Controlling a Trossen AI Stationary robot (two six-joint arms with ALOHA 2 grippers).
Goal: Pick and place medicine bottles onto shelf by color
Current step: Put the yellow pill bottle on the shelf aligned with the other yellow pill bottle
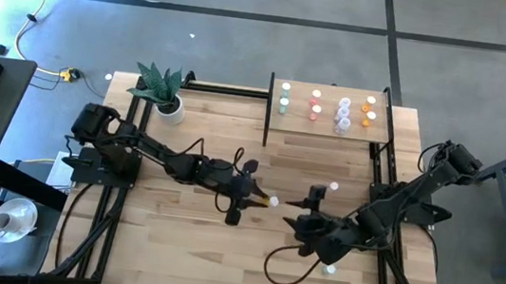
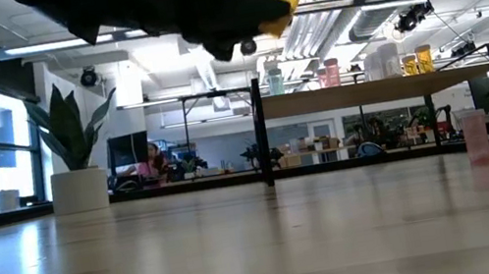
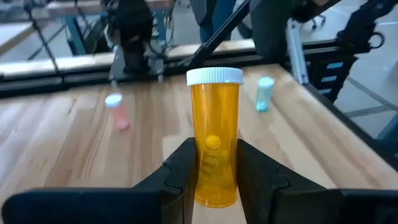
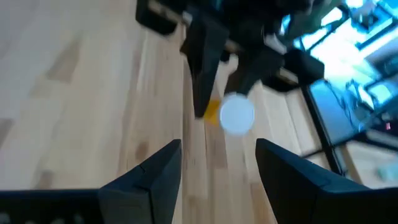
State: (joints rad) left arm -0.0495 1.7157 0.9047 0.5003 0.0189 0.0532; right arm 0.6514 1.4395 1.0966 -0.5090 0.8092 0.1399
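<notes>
Orange bottle (image 3: 214,149) sits clamped in the left tool (image 3: 212,177); right tool (image 4: 217,163) is half open.

A potted snake plant (image 1: 162,89) in a white pot (image 2: 80,189) is set at a corner of the planked wooden table (image 1: 194,240).

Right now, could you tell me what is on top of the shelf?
On the shelf stand medicine bottles in four columns by color: green, red, white, orange. The low view shows only some; nothing appears hidden.
</notes>
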